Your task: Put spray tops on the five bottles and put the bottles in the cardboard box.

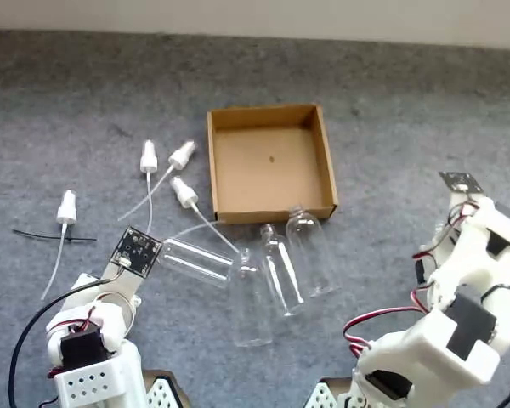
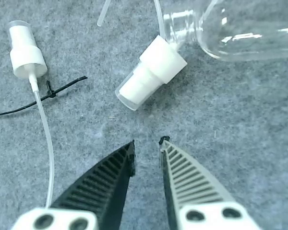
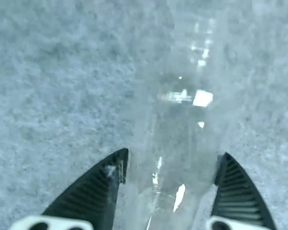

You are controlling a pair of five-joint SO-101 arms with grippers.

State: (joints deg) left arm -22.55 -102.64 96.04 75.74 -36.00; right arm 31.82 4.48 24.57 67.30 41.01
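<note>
The left tool (image 2: 146, 142) lies nearest the lens in the left wrist view; its two ribbed jaws stand narrowly apart with nothing between them, above the grey worktop (image 2: 240, 124); just beyond the tips a capped spray top (image 2: 151, 72) lies on its side, its collar beside the open neck of a lying clear bottle (image 2: 230, 28); a second spray top (image 2: 26, 50) lies well apart from the first, its dip tube crossing a black cable tie (image 2: 43, 96). The right tool (image 3: 174, 154) is spread wide; its jaws straddle another bottle (image 3: 182, 110) lying on the worktop; whether the jaws touch it cannot be told. In the high view the cardboard box (image 1: 272, 170) sits open-topped near the middle of the worktop; a row of three bottles (image 1: 280, 270) lies outside it, against and just beside its nearer wall; the lying clear bottle (image 1: 195, 259) rests to their left, by the left arm (image 1: 93, 340); a cluster of three spray tops (image 1: 181, 155) lies left of the box.
</note>
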